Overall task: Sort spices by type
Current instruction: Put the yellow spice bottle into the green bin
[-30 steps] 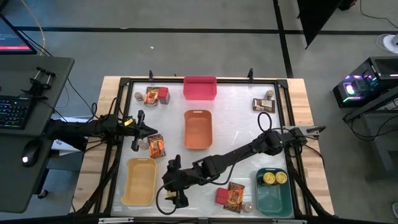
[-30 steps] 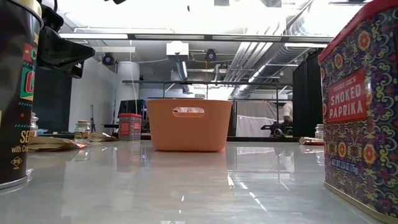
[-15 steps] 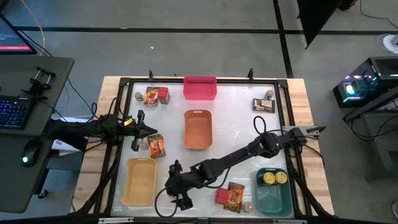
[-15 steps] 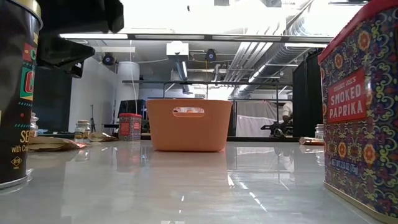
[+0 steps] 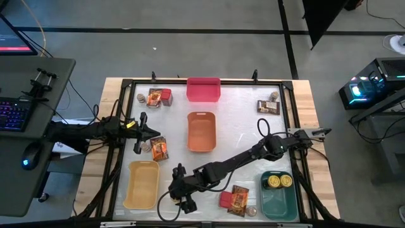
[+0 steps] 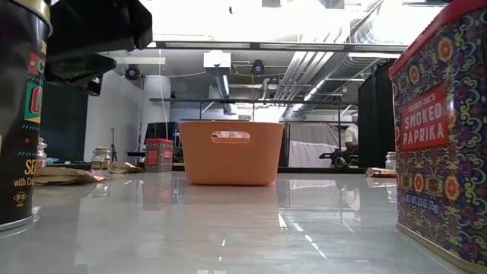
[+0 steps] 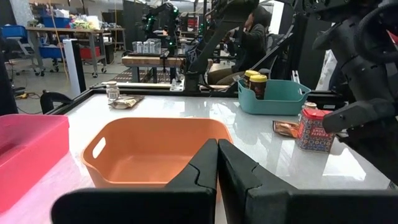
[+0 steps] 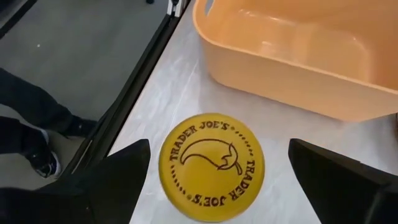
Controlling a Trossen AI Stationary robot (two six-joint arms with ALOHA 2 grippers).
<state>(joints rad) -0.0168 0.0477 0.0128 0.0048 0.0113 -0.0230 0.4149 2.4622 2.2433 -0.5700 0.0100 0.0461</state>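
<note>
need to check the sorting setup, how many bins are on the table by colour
pink bin: 1
orange bin: 1
yellow bin: 1
teal bin: 1
total: 4

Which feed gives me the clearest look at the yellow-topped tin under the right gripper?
The right wrist view: the yellow-topped tin fills the middle, lid print readable, between the open right gripper fingers, beside the yellow bin. The high view hides it under the gripper; the low view shows its dark side; the left wrist view misses it.
</note>
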